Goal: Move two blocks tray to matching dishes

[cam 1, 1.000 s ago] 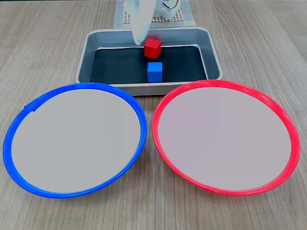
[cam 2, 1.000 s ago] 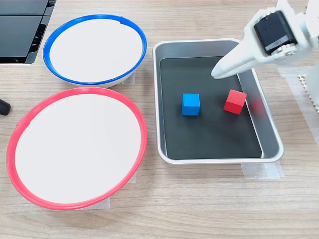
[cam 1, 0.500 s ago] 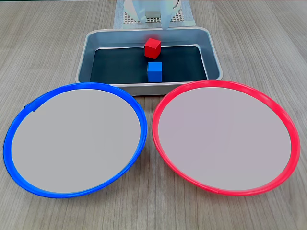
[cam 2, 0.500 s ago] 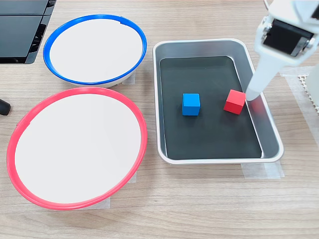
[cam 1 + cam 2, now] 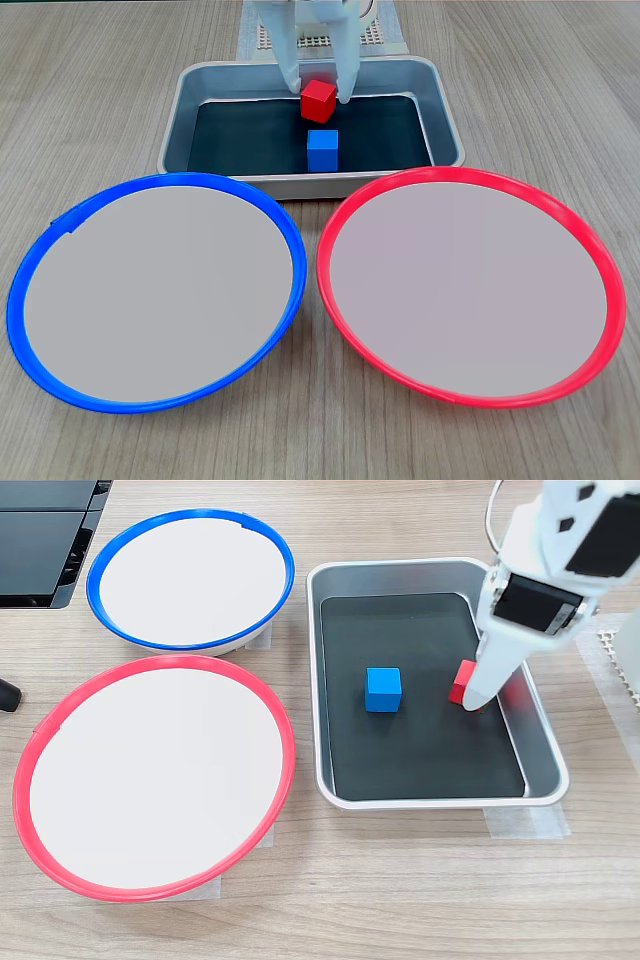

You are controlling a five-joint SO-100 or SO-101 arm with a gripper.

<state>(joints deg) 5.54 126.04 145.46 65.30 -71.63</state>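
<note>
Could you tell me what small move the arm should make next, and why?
Probably close the claw on the red block. Its two fingers stand open on either side of that block in the tray, low enough to grip, while the blue block sits apart nearer the plates and both plates hold no blocks.

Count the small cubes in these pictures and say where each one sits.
2. The red block sits in the tray between the open gripper fingers; the blue block lies nearer the dishes.
</note>
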